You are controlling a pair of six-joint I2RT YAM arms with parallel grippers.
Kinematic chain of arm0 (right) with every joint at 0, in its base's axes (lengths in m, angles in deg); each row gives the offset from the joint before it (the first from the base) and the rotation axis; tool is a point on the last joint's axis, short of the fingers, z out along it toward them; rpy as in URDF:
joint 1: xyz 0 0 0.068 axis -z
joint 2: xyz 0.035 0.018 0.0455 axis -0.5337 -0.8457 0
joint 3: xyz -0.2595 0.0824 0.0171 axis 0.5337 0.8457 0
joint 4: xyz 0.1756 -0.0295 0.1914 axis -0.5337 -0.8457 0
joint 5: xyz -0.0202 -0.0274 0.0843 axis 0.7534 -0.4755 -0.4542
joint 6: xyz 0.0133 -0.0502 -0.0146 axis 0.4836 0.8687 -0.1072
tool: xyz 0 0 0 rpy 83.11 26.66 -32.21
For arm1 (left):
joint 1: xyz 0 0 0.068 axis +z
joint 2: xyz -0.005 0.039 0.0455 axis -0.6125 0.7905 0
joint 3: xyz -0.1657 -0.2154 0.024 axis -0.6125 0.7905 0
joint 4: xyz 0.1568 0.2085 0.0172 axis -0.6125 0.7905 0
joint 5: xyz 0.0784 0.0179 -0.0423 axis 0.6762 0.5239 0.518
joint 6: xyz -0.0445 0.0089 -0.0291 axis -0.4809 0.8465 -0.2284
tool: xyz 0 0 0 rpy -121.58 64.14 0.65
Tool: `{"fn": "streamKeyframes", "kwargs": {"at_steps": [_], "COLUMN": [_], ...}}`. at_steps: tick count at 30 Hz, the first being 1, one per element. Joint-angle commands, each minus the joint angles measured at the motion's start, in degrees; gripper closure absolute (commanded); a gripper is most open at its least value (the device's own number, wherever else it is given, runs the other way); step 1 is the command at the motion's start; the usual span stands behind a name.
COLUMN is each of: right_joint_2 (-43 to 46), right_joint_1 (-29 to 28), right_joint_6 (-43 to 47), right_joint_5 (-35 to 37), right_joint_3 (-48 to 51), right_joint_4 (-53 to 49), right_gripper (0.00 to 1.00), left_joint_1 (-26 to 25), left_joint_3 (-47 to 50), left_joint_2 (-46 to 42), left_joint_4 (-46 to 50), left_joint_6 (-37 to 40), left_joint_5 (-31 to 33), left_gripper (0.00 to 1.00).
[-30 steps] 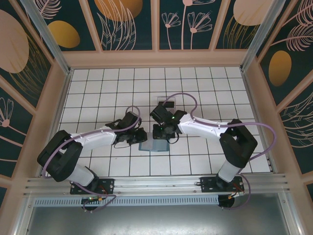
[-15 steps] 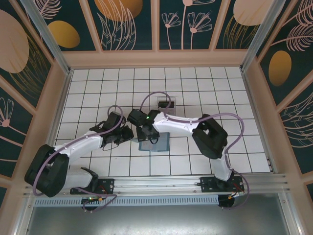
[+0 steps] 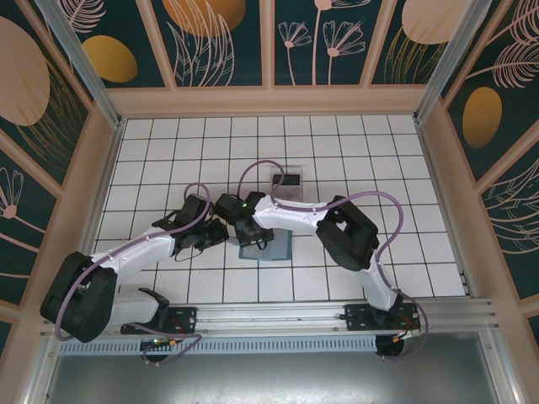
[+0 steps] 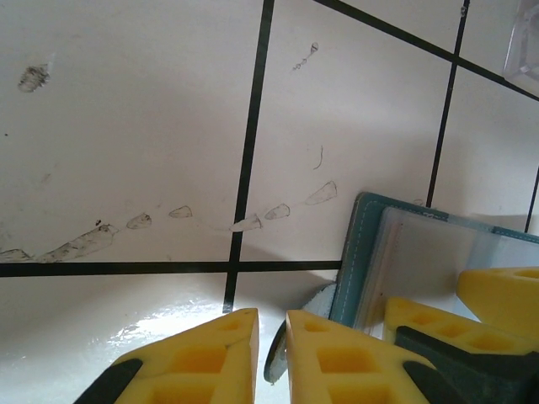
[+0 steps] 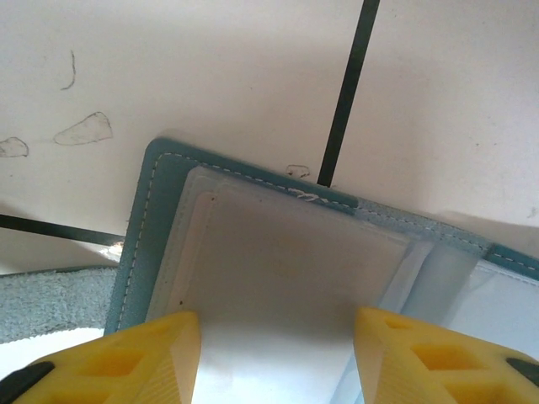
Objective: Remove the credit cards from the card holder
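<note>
The teal-blue card holder [image 3: 268,247] lies open on the tiles between both grippers. My left gripper [image 3: 221,233] is at its left edge, fingers nearly together [image 4: 271,353] with the thin strap tab [image 4: 280,358] edge-on between them. My right gripper [image 3: 249,232] is low over the holder's left half. Its fingers stand apart [image 5: 276,362], either side of a pale pinkish card [image 5: 286,261] lying flat in the card holder [image 5: 156,194]. A dark card [image 3: 288,179] lies in the clear tray behind.
The clear plastic tray [image 3: 286,190] sits two tiles behind the holder; its corner shows in the left wrist view [image 4: 522,59]. The right arm's elbow [image 3: 347,231] bends over the tiles to the right. Scuff marks [image 4: 253,220] dot the floor.
The right gripper has swung left across the card holder to its left half, its elbow folding inward. The left gripper has shifted slightly left, staying at the holder's edge.
</note>
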Motion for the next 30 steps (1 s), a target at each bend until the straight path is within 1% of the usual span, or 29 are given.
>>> {"fn": "streamKeyframes", "kwargs": {"at_steps": [1,2,9,11,15,18,21,26,28,30], "right_joint_2": [-0.8,-0.7,1.3,1.9,5.2,8.7,12.2,17.0,18.7,20.1], "right_joint_1": [-0.5,-0.5,-0.3,-0.3,0.2,0.7,1.6,3.3,4.1,4.7], "right_joint_6": [-0.6,-0.6,-0.5,-0.8,-1.4,-1.9,-2.2,-2.8,-3.2,-3.6], "right_joint_5": [2.0,2.1,1.7,1.7,1.0,-0.2,-2.2,-6.6,-8.1,-8.1], "right_joint_3": [1.3,1.5,3.5,3.9,6.7,10.7,14.9,21.6,23.7,25.7], "right_joint_4": [-1.5,-1.3,0.1,0.5,3.6,7.6,11.9,19.2,21.7,23.7], "right_gripper": [0.53,0.55,0.78,0.82,0.83,0.83,0.83,0.84,0.84,0.84], "left_joint_1": [0.3,0.3,-0.1,-1.2,-4.9,-6.8,-7.8,-8.1,-8.1,-8.0], "left_joint_3": [-0.2,-0.4,-0.1,-0.2,-1.7,-2.4,-3.1,-3.5,-4.4,-5.5], "left_joint_2": [-0.9,-0.8,0.4,1.0,3.3,5.3,6.8,6.8,5.3,3.4], "left_joint_4": [1.5,1.5,-0.9,-1.9,-4.1,-6.3,-7.3,-9.6,-7.4,-4.1], "left_joint_6": [1.7,1.8,1.0,0.3,-1.5,-3.2,-4.1,-5.5,-5.5,-5.9], "left_joint_5": [-0.3,-0.5,-4.0,-4.4,-4.8,-5.4,-5.4,-7.8,-5.5,-0.8], "left_gripper": [0.82,0.82,0.82,0.82,0.82,0.83,0.84,0.84,0.85,0.85]}}
